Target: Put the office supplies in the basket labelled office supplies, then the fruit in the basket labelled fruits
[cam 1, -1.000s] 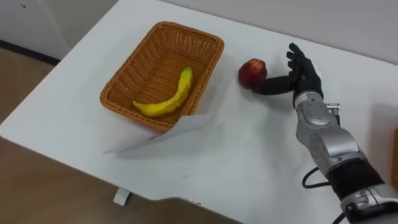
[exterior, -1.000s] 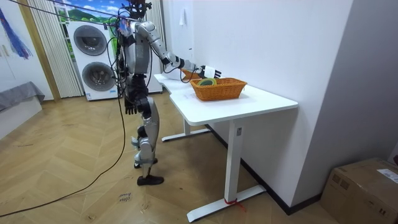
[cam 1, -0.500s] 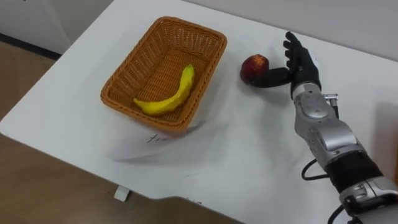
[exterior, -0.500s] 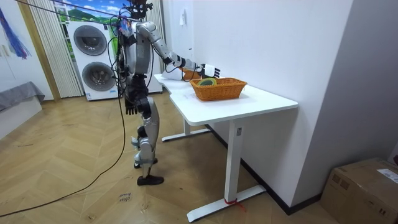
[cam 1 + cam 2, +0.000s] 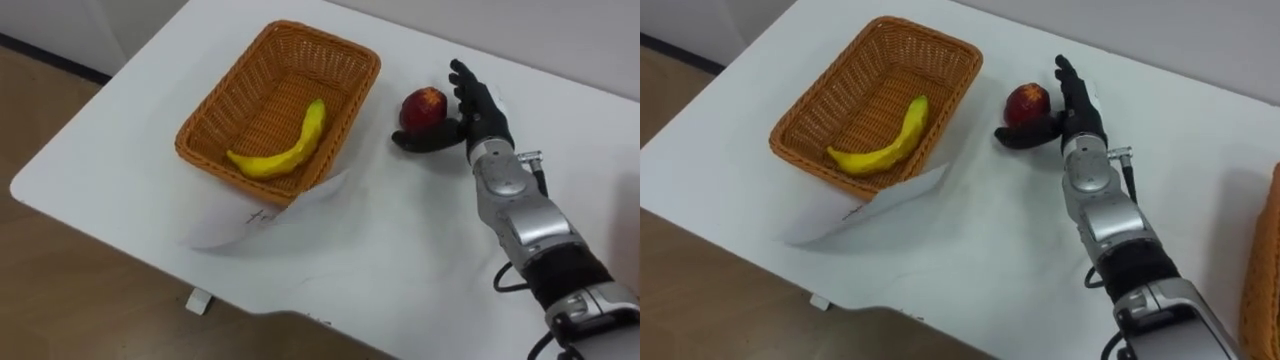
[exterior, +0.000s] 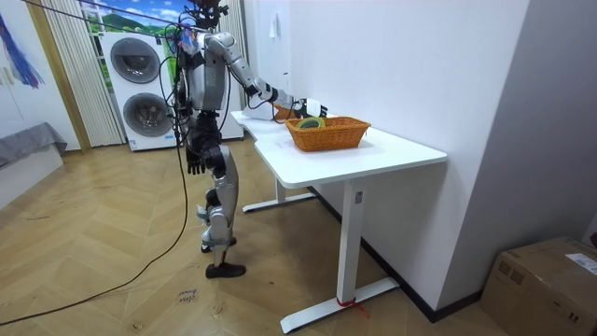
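The round red apple [image 5: 424,104] rests near the white tabletop's [image 5: 380,235] far edge. The right hand [image 5: 478,112], fingers spread straight, is just right of it.

The white table [image 5: 400,250] bears a wicker basket [image 5: 225,120] in the upper middle of the frame, a sheet of paper [image 5: 232,230] lying against its near edge, a red apple [image 5: 423,107] just right of it, and a second basket [image 5: 1268,270] at the right edge
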Controlling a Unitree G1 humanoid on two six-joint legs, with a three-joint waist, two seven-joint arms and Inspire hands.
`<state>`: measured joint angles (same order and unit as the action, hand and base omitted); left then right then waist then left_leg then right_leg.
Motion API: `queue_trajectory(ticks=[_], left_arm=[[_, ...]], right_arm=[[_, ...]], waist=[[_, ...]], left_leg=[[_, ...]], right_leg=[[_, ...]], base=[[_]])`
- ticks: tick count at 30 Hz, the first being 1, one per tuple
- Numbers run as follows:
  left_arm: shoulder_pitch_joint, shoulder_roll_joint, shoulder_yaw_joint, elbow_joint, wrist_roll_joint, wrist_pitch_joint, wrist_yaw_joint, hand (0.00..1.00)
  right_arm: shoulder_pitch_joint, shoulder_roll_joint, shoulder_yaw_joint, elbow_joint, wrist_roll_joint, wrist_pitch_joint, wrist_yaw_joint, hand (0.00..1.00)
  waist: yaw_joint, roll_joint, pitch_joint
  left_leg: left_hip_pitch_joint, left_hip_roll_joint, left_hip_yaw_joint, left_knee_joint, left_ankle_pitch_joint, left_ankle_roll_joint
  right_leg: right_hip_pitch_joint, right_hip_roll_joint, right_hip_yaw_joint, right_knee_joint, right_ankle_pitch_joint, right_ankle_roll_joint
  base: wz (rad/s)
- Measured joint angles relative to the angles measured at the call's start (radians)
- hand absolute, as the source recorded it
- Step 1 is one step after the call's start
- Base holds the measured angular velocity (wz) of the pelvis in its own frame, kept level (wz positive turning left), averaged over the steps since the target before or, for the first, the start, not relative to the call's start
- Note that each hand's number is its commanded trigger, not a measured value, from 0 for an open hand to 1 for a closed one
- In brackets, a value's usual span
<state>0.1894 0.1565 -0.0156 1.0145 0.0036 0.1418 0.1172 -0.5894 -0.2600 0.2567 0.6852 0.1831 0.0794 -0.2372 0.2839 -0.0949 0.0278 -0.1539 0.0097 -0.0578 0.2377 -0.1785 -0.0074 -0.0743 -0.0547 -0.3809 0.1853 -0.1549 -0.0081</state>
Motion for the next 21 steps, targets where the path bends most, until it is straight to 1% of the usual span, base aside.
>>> queue_trajectory(ticks=[5,7,10,15,19,20,21], left_arm=[[-0.004,0.001,0.0,0.011,0.0,-0.004,-0.003,0.0],[-0.005,0.004,0.0,0.017,0.0,-0.005,-0.009,0.0],[-0.006,0.011,0.0,0.031,0.0,-0.006,-0.016,0.0],[-0.006,0.021,0.0,0.045,0.001,-0.01,-0.021,0.0],[-0.008,0.022,0.0,0.047,0.007,-0.011,-0.021,0.0],[-0.01,0.022,-0.001,0.047,0.007,-0.012,-0.021,0.0],[-0.011,0.022,-0.001,0.047,0.007,-0.012,-0.022,0.0]], right_arm=[[0.0,0.003,0.001,0.003,-0.001,-0.006,0.009,0.0],[0.0,0.003,0.001,0.015,-0.001,-0.016,0.009,0.0],[0.0,0.003,0.001,0.022,-0.002,-0.018,0.008,0.0],[0.002,0.003,0.017,0.034,-0.047,-0.026,0.011,0.0],[0.002,0.002,0.039,0.039,-0.112,-0.03,0.016,0.0],[0.002,0.002,0.039,0.041,-0.116,-0.036,0.023,0.62],[0.002,0.002,0.039,0.041,-0.116,-0.036,0.024,1.0]], waist=[[0.006,0.0,0.0001],[0.01,0.0,0.0001],[0.016,0.0,0.0001],[0.02,0.0,0.0003],[0.02,0.001,0.0005],[0.02,0.001,0.0005],[0.02,0.001,0.0005]], left_leg=[[0.004,0.0,0.002,0.0,0.0,0.0],[0.005,0.0,0.003,0.0,0.0,0.0],[0.006,0.0,0.004,0.001,0.0,0.0],[0.006,0.0,0.003,0.004,0.0,0.0],[0.004,0.0,0.002,0.004,0.0,0.0],[0.004,0.0,0.002,0.003,0.0,0.0],[0.004,0.0,0.002,0.003,0.0,0.0]], right_leg=[[0.001,0.0,0.007,0.0,0.0,0.0],[0.001,0.0,0.008,0.0,0.0,0.0],[0.001,0.0,0.009,0.0,0.0,0.0],[0.003,0.0,0.008,0.002,0.0,0.0],[0.003,-0.001,0.004,0.002,0.0,0.0],[0.003,0.0,0.004,0.002,0.0,0.0],[0.003,0.0,0.004,0.002,0.0,0.0]], base=[[-0.01],[0.0],[0.0],[0.0],[0.0],[0.0],[0.0]])
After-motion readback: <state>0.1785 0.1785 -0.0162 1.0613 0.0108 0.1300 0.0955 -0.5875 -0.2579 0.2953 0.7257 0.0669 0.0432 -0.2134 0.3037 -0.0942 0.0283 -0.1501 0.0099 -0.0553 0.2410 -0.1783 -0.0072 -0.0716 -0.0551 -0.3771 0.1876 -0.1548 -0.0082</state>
